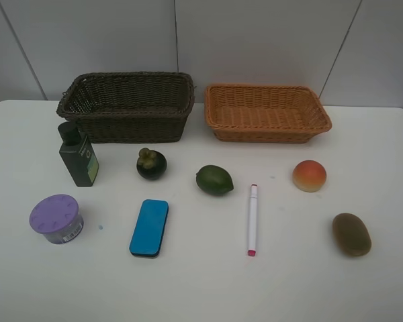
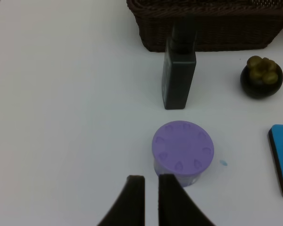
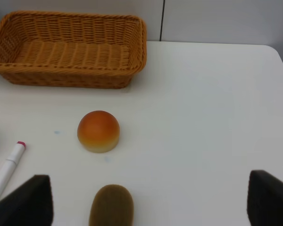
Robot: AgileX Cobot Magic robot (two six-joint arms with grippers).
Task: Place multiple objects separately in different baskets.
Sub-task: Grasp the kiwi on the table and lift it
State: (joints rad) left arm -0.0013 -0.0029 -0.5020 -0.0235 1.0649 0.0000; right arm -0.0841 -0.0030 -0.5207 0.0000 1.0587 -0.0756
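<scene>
On the white table stand a dark brown basket (image 1: 134, 127) and an orange-tan basket (image 1: 269, 131), both holding nothing. In front lie a dark green bottle (image 1: 78, 155), mangosteen (image 1: 151, 164), green oval fruit (image 1: 214, 180), peach (image 1: 309, 176), purple-lidded tub (image 1: 56, 218), blue eraser (image 1: 149, 227), white marker (image 1: 252, 219) and kiwi (image 1: 351, 234). No arm shows in the high view. My left gripper (image 2: 151, 180) is shut on nothing, just short of the tub (image 2: 183, 150). My right gripper (image 3: 151, 188) is open, its fingers wide apart either side of the kiwi (image 3: 111, 206), with the peach (image 3: 98, 131) beyond.
The baskets sit side by side at the table's back, against a grey wall. The bottle (image 2: 180, 75) stands upright close to the dark basket's (image 2: 212, 33) front wall. The table's (image 1: 201, 282) front strip is bare white surface.
</scene>
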